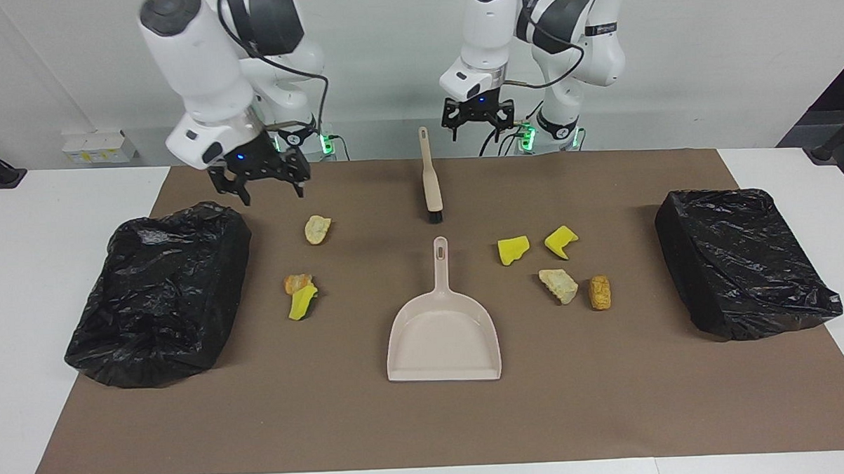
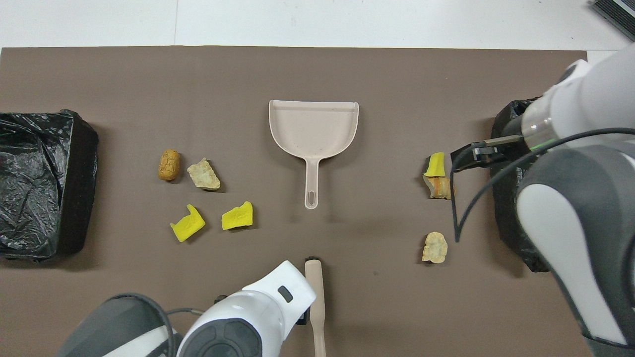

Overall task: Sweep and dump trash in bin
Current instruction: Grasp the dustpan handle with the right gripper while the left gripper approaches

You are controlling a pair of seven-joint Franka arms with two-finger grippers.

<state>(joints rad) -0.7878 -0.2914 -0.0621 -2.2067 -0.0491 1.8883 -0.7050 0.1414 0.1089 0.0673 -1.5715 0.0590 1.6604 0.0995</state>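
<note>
Several small trash chunks lie on the brown mat in two groups. A pale chunk [image 1: 317,229], an orange one [image 1: 297,282] and a yellow one [image 1: 303,301] lie toward the right arm's end. Yellow [image 1: 513,250], pale [image 1: 558,285] and orange-brown [image 1: 599,292] pieces lie toward the left arm's end. The beige dustpan [image 1: 443,334] lies flat mid-mat, handle toward the robots. A beige brush [image 1: 428,173] lies nearer to the robots, bristles toward the pan. My right gripper [image 1: 272,193] hangs open and empty by the bin [image 1: 161,295]. My left gripper [image 1: 478,130] hangs open and empty beside the brush handle's end.
A second bin [image 1: 742,261] lined with a black bag stands at the left arm's end of the mat. White table [image 1: 18,335] borders the mat. In the overhead view the left arm's own body covers most of its gripper.
</note>
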